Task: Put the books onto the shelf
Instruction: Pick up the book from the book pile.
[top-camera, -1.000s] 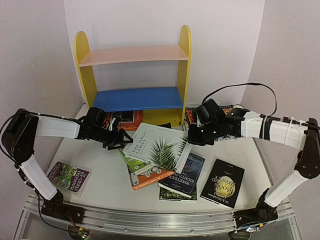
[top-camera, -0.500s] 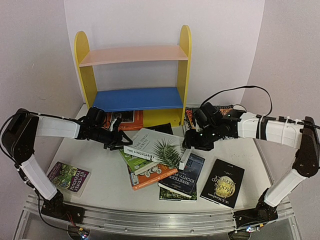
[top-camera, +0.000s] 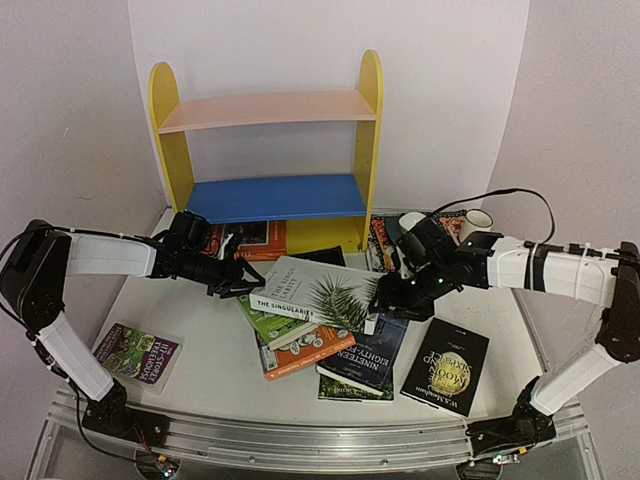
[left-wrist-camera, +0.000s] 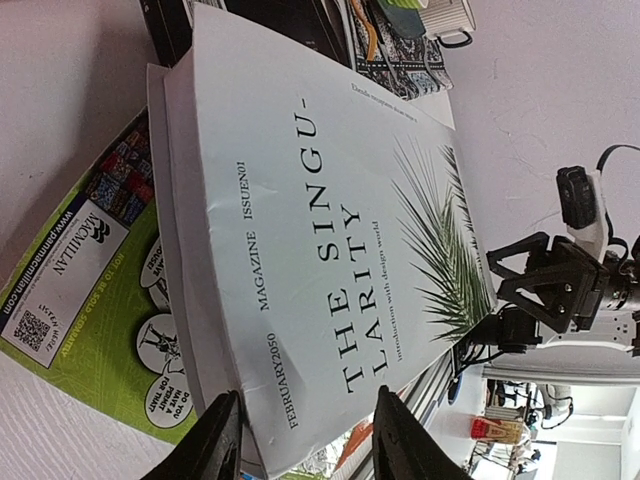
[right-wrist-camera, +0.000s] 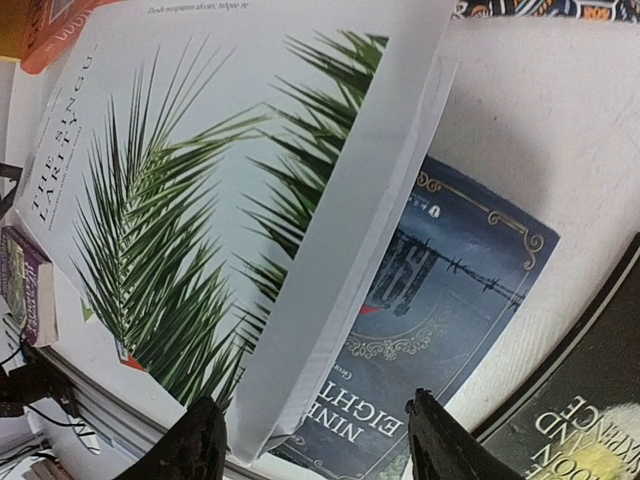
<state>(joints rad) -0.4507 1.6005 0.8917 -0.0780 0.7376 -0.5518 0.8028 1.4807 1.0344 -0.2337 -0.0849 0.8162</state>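
The white palm-leaf book (top-camera: 320, 290) lies tilted on the pile of books, its spine facing the camera. My left gripper (top-camera: 243, 285) is open at its left corner; in the left wrist view the corner (left-wrist-camera: 300, 220) sits between the two fingers, gripper (left-wrist-camera: 305, 445). My right gripper (top-camera: 385, 300) is open at the book's right end, and its corner (right-wrist-camera: 200, 180) lies loosely between the wide fingers, gripper (right-wrist-camera: 320, 445). The shelf (top-camera: 265, 108) stands behind, its pink top and blue middle boards bare.
Under the white book lie a green book (top-camera: 262, 325), an orange one (top-camera: 300, 355) and a dark Nineteen Eighty-Four (right-wrist-camera: 450, 300). A black moon book (top-camera: 447, 365) lies right, a purple floral one (top-camera: 137, 352) left. More books (top-camera: 262, 238) and a mug (top-camera: 478, 220) sit by the shelf base.
My right gripper has opened, let go of the white book's right end and dropped lower. My left gripper has stayed open at the left corner. The book has tipped so its spine shows.
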